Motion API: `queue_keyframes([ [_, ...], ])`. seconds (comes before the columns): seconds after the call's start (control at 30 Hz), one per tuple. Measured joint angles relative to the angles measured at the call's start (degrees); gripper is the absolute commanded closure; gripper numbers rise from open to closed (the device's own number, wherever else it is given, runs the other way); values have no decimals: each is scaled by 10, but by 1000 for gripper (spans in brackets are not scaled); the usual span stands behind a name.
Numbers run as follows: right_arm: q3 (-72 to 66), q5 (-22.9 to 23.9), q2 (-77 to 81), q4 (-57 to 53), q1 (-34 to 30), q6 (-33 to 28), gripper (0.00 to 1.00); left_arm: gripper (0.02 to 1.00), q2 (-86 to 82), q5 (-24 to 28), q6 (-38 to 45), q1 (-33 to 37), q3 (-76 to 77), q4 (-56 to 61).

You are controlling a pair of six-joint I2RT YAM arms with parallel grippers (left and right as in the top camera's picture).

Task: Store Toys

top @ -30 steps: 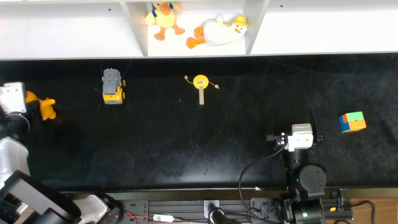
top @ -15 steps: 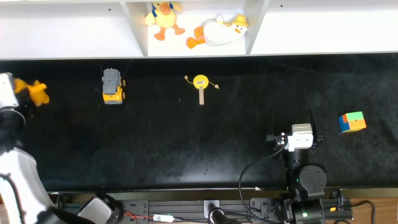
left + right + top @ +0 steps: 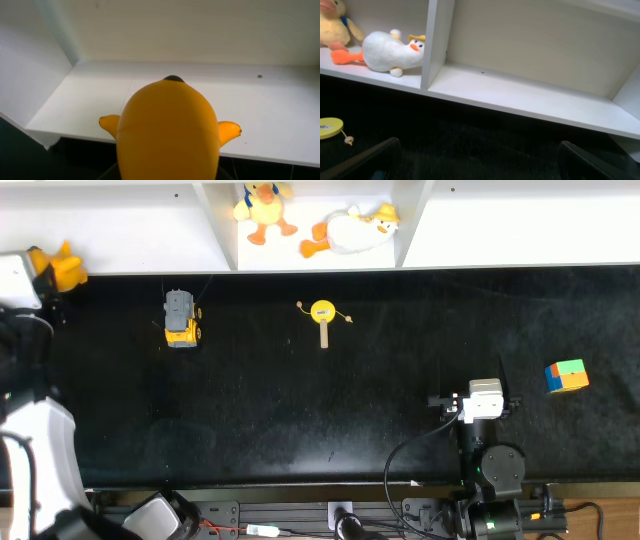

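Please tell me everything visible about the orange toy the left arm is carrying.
The orange toy has a smooth, rounded, orange-yellow body that looks like plastic or rubber. A small stubby flap sticks out on each side, and there is a dark spot at its far end. What figure it is cannot be told. It is off the black table, gripped by the left gripper, with nothing else touching it. It faces the left compartment of the white shelf, near the front edge.
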Motion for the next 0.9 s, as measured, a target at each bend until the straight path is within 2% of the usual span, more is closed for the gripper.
queue_keyframes([
  [0.33, 0, 0, 0, 0, 0, 0, 5, 827, 143, -22, -19, -8, 144, -42],
  [0.9, 0, 0, 0, 0, 0, 0, 5, 809, 219, -31, -19, -33, 161, -7],
])
